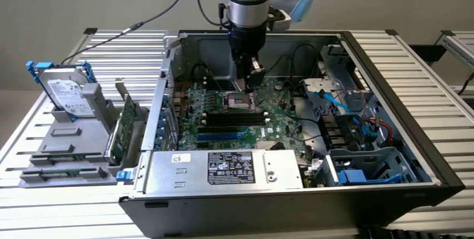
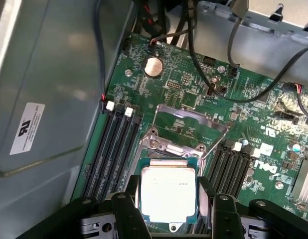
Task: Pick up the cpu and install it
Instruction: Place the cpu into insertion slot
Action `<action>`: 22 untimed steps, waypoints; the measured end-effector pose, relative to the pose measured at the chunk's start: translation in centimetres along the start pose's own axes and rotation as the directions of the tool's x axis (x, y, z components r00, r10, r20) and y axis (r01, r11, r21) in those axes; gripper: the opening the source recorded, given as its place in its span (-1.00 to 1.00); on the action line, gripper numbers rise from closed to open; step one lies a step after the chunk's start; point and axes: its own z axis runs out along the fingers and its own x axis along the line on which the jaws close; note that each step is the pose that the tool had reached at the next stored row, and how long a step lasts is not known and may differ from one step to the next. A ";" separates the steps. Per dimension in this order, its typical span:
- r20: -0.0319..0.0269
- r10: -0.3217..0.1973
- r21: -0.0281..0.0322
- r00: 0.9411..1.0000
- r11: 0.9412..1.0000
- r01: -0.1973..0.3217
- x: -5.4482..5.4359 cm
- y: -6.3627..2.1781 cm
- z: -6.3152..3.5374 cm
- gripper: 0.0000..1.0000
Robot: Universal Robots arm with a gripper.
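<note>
Gripper (image 2: 169, 211) is gripping the cpu (image 2: 168, 191). Its two black fingers (image 2: 128, 211) are pressing on opposite edges of the chip, w/ the silver top facing the wrist cam. Cpu is hanging right over the socket (image 2: 169, 155) on the board (image 2: 194, 84); can't tell if it's touching the socket or sitting just above it. Load plate (image 2: 191, 119) is standing open, tilted up just beyond the socket. RAM slots (image 2: 114, 149) are running along both sides of the socket. Coin cell (image 2: 153, 66) is sitting on the board beyond the plate, and black cables (image 2: 204, 64) are draping over the board near it. A white sticker (image 2: 27, 128) is showing on the grey case wall beside the slots.

In the ext. view the arm (image 1: 248, 6) is reaching straight down into the open case (image 1: 296, 217), which is lying on its side on the slatted table (image 1: 414, 61). PSU (image 1: 222, 167) is sitting along the case's near edge. Outside the case, on the ext. view's left, the hard drive (image 1: 65, 92) w/ blue bracket is standing upright in a grey rack (image 1: 66, 150). A green card (image 1: 122, 125) is standing on edge btwn rack and case.
</note>
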 end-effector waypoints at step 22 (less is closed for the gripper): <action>0.015 0.216 -0.008 0.976 0.976 -0.216 0.2 -0.99 1.28 0.09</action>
